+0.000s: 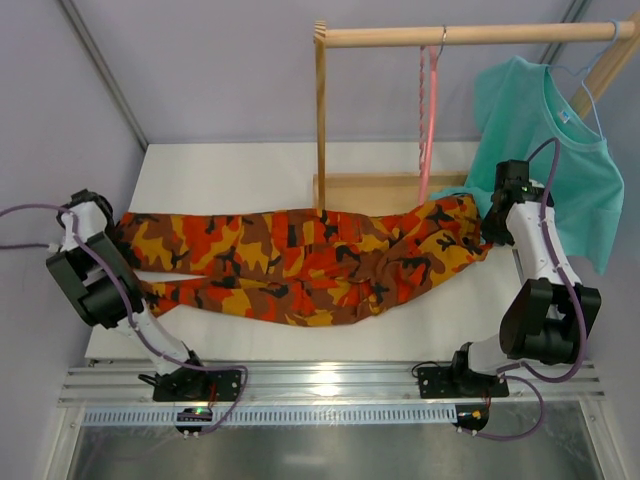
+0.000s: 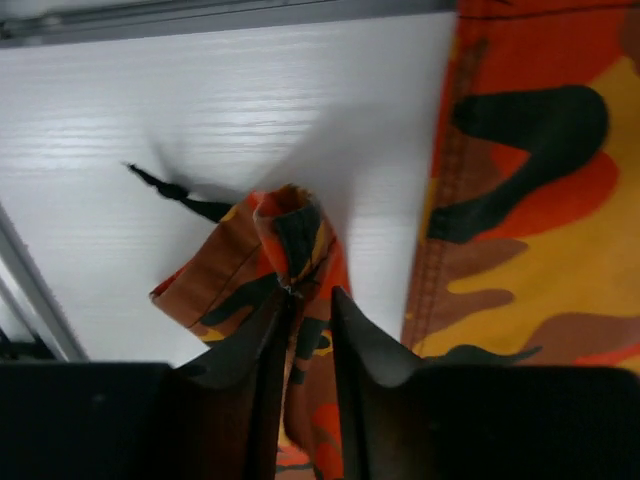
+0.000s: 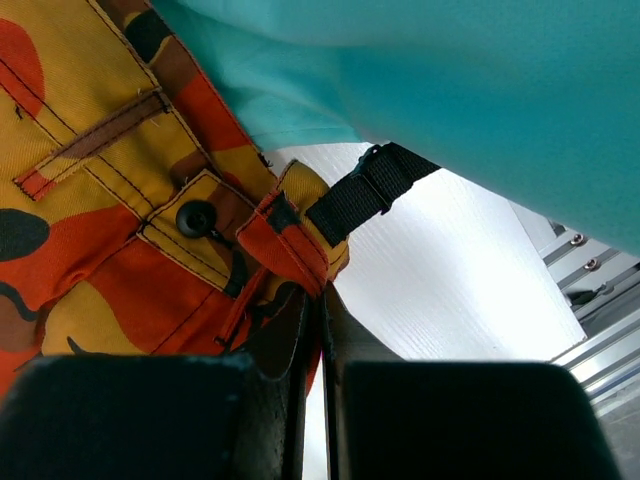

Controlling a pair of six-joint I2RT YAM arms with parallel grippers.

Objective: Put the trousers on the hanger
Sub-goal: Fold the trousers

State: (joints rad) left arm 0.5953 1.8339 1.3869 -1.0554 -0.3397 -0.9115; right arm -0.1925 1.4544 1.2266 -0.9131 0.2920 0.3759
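Near edge: both arm bases are bolted to the rail, with the left gripper (image 2: 308, 296) at the left end of the table (image 1: 230, 165) and the right gripper (image 3: 318, 294) at the right end. The left gripper's fingers (image 2: 262, 345) stand slightly apart with a raised fold of trouser cuff in the gap; whether they press the cloth cannot be told. A thin black drawstring (image 2: 172, 188) trails from the cuff onto the white surface. The right gripper's fingers are pressed together, pinching a corner of the waistband beside a black button (image 3: 195, 218) and a black strap (image 3: 368, 192). Middle: the trousers (image 1: 300, 260) stretch across the table, legs toward the left arm and waist bunched and held up off the table by the right gripper. Far: a wooden rack (image 1: 320, 120) stands behind the trousers. The hanger (image 1: 428, 120) hangs from the rack's top rail by its hook, bare and apart from the trousers. A teal T-shirt (image 1: 545, 150) hangs at the rail's right end, above the right gripper.
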